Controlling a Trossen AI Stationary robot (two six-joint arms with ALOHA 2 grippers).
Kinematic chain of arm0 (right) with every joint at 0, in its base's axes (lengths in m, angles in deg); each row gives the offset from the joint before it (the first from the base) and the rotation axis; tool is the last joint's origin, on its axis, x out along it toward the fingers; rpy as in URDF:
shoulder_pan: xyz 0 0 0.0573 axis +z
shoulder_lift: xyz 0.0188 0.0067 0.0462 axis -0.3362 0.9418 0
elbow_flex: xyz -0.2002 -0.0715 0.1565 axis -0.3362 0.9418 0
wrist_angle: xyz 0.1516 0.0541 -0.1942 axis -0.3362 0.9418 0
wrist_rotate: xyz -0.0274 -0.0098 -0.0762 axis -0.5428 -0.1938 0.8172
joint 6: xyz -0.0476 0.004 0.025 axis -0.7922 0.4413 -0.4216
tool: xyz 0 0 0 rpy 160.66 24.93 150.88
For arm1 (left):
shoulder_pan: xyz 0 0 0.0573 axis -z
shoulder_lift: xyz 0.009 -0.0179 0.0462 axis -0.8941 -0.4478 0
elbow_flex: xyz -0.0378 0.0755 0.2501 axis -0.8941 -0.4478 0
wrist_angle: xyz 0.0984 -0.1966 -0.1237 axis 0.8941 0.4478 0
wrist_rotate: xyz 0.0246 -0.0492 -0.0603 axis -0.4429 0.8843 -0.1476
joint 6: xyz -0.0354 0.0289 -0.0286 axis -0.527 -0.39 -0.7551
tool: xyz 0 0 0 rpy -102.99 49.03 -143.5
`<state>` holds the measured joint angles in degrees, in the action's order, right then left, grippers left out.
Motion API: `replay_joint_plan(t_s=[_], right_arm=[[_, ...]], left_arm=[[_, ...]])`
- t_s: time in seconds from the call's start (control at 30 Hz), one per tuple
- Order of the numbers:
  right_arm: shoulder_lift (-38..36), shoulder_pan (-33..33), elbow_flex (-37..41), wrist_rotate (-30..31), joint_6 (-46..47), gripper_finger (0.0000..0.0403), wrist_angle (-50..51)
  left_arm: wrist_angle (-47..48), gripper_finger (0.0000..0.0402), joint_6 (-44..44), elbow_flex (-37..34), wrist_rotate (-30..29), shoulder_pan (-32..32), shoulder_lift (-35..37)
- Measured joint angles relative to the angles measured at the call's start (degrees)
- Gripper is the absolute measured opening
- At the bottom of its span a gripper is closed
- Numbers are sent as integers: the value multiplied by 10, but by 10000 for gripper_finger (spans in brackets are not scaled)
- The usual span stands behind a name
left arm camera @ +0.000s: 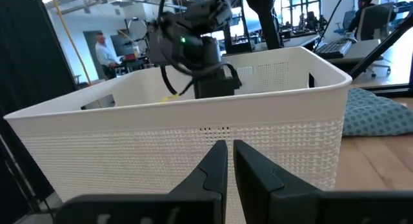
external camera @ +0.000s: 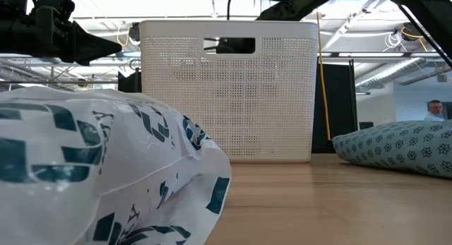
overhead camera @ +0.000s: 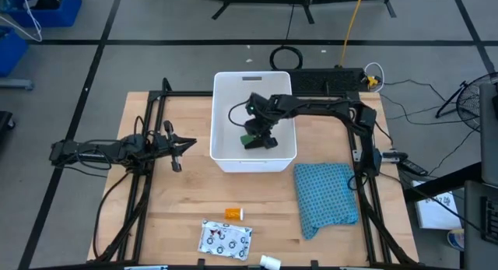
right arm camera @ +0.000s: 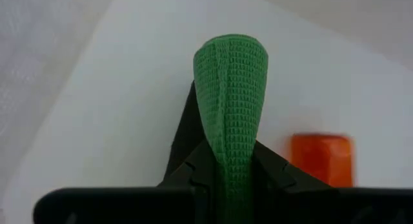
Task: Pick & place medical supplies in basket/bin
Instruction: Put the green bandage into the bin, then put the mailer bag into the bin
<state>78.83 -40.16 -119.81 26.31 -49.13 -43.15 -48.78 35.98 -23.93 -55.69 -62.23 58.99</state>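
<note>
Green cloth [right arm camera: 229, 101] apparently between right gripper [right arm camera: 226, 166] fingers.

Open-plan lab or office: desks with monitors [left arm camera: 303, 11], ceiling ducts [external camera: 381, 22], taped floor [overhead camera: 156, 21].

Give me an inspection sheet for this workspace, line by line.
Surface: wooden table, bare in the middle.
Job's things: white bin; green cloth held inside it beside a red-orange item; orange bottle, printed packet and small white bottle near the front edge.
Clutter: blue cloth.
Grippers: right tool shut on the cloth in the bin; left tool shut, waiting beside the bin.
Cables: yellow cord; black coil.
Surroundings: person in the background.
</note>
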Motion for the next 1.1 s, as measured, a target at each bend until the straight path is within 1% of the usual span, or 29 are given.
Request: replay_joint_plan(t_s=[0.07,0.23,0.4,0.5,0.63,0.83,0.97,1.03,1.1], right_arm=[[0,0,9,0,3,45,-3],[-1,0,48,1,28,45,-81],[-2,-1,72,3,29,45,-120],[-2,-1,81,5,33,54,-140],[-2,-1,81,5,32,82,-144],[-15,0,84,20,55,148,-159],[-45,1,84,66,77,190,-162],[-65,1,83,83,83,206,-161],[-89,4,83,114,94,217,-161]], left_arm=[[0,31,0,0,0,0,0],[0,31,0,0,0,0,0],[0,31,2,0,0,0,0],[-1,31,2,0,0,0,0],[-1,31,2,0,0,0,0],[-1,31,2,0,0,0,0],[-2,31,2,0,0,0,0],[-2,31,2,0,0,0,0],[-2,31,2,0,0,0,0]])
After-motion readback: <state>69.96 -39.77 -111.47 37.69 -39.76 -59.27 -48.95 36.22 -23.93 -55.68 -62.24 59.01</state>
